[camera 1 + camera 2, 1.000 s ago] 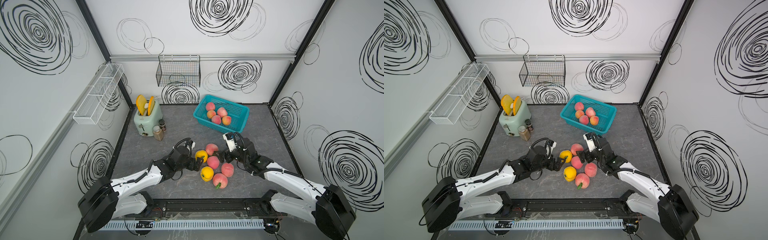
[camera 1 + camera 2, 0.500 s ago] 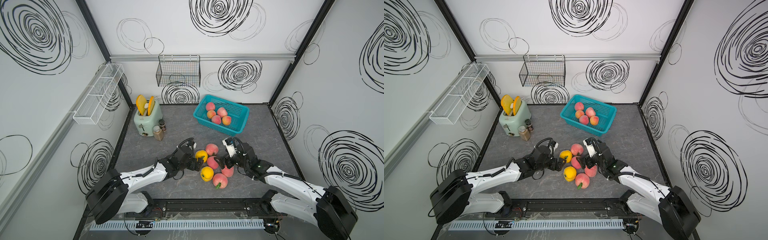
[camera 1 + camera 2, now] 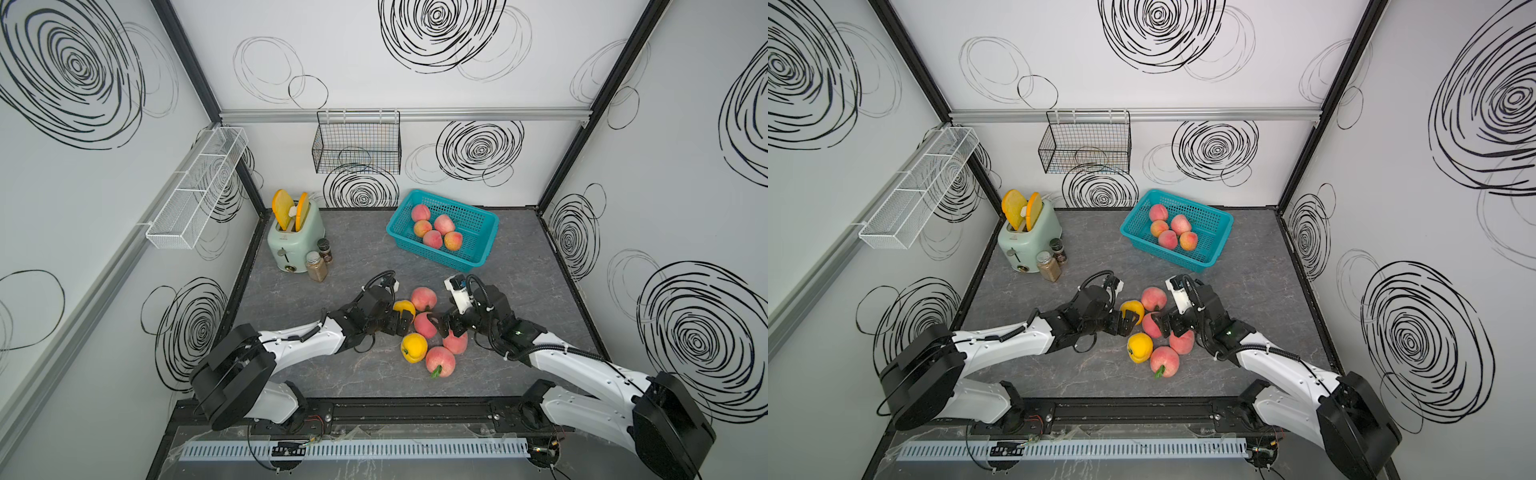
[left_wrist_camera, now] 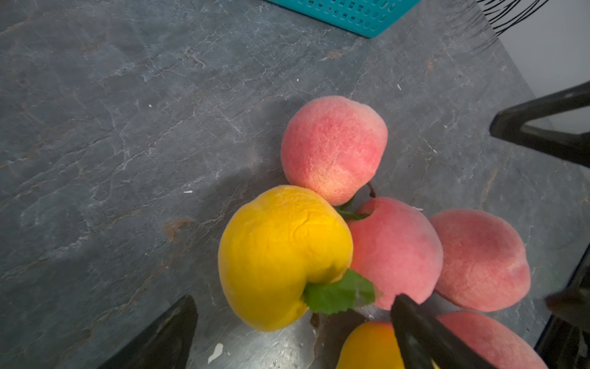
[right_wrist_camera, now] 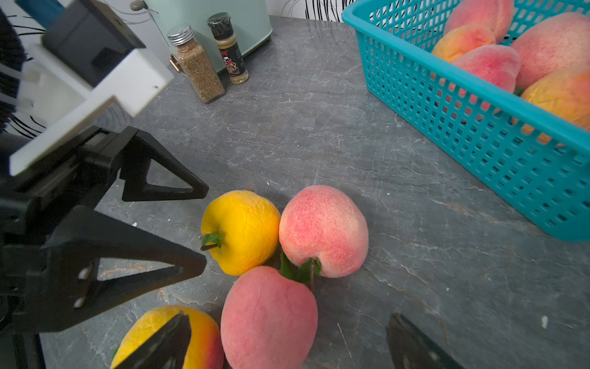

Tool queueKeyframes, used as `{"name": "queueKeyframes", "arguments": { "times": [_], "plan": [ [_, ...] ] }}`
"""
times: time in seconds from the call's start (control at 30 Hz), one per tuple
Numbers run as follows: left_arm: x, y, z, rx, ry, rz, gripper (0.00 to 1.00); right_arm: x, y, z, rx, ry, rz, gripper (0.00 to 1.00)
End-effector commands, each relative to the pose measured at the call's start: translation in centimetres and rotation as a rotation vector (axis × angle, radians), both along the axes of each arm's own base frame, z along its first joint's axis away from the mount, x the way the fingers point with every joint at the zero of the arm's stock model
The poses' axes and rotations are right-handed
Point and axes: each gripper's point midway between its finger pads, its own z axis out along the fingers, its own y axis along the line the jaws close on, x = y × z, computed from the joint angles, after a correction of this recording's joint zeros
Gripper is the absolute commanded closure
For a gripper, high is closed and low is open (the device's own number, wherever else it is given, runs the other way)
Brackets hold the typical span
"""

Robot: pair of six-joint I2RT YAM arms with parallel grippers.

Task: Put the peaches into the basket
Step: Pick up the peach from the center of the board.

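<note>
One yellow peach (image 5: pixel 242 231) just before left tool (image 5: pixel 206 228)

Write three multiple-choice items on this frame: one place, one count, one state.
1. The basket stands: A at the back of the table; B at its front edge; C hung up off it.
2. Peaches in the basket: A three; B five; C seven.
3. The left gripper and right gripper are: A both shut on fruit; B both open; C one open, one shut.
Key: 1 A, it sits near the back wall; 2 B, five show inside in both top views; 3 B, each one's jaws stand apart, gripping nothing.
</note>
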Motion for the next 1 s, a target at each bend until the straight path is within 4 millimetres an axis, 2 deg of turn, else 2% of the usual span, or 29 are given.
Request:
{"name": "queueKeyframes", "arguments": {
  "times": [0.0,0.53,0.97],
  "plan": [
    [1.5,-1.1,1.3,-0.035,-0.046,0.004,0.02,-0.1,0.3,0.6,0.017,-0.022,0.015,0.01],
    [2.9,-1.5,-0.3,0.010,-0.018,0.030,0.02,0.0,0.3,0.8,0.028,-0.034,0.023,0.01],
    [3.3,-1.5,-1.5,0.034,0.012,0.038,0.00,0.1,-0.3,1.6,0.055,-0.058,0.010,0.01]
  ]
}}
